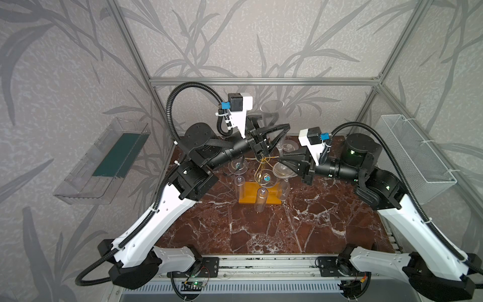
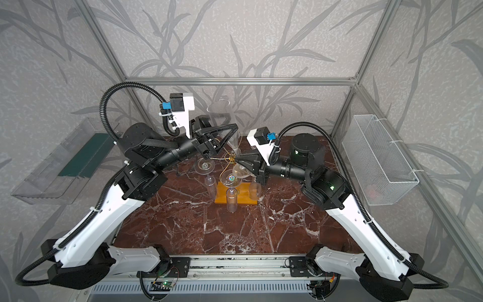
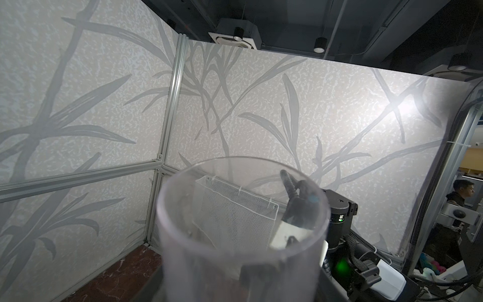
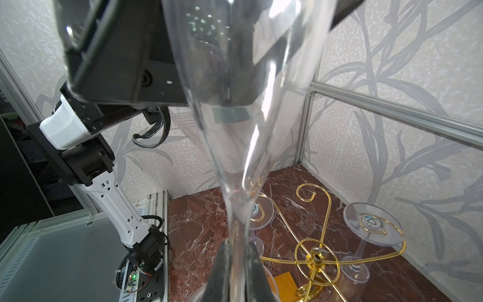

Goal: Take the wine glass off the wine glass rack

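Red-brown marble tabletop (image 1: 261, 230); wine glass rack (image 1: 247, 194) standing mid-table on orange base.

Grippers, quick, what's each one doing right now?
Left gripper: jaws around the bowl of the wine glass; cannot tell whether they are clamped on it.
Right gripper: shut on the wine glass, at the stem.
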Controlling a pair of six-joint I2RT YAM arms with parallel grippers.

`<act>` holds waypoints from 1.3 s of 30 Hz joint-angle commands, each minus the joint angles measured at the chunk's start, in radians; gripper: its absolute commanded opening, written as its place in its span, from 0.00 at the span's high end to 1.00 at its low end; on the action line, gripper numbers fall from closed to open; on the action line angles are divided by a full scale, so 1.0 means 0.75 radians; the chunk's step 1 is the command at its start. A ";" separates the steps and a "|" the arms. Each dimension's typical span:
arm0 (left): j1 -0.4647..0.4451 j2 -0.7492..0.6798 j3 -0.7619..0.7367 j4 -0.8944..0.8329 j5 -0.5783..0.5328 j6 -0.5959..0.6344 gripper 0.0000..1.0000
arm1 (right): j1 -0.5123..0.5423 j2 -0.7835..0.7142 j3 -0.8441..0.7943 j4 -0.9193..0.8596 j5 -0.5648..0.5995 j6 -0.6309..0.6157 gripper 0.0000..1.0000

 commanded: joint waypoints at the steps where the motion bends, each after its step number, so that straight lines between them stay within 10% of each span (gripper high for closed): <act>1: 0.002 -0.012 -0.003 0.054 0.010 -0.021 0.55 | 0.012 -0.036 -0.007 0.058 0.024 0.004 0.88; 4: 0.005 -0.022 0.004 0.018 -0.023 0.013 0.55 | 0.013 -0.051 -0.023 0.084 0.035 0.009 0.35; 6: 0.010 -0.032 0.007 -0.007 -0.063 0.030 0.55 | 0.013 -0.068 -0.025 0.093 0.036 -0.008 0.26; 23: 0.455 0.128 0.170 -0.167 -0.056 0.153 0.56 | 0.011 -0.395 -0.157 -0.003 0.417 -0.199 0.18; 39: 0.928 0.330 -0.234 0.527 -0.046 0.079 0.57 | 0.011 -0.739 -0.580 0.079 1.002 -0.353 0.14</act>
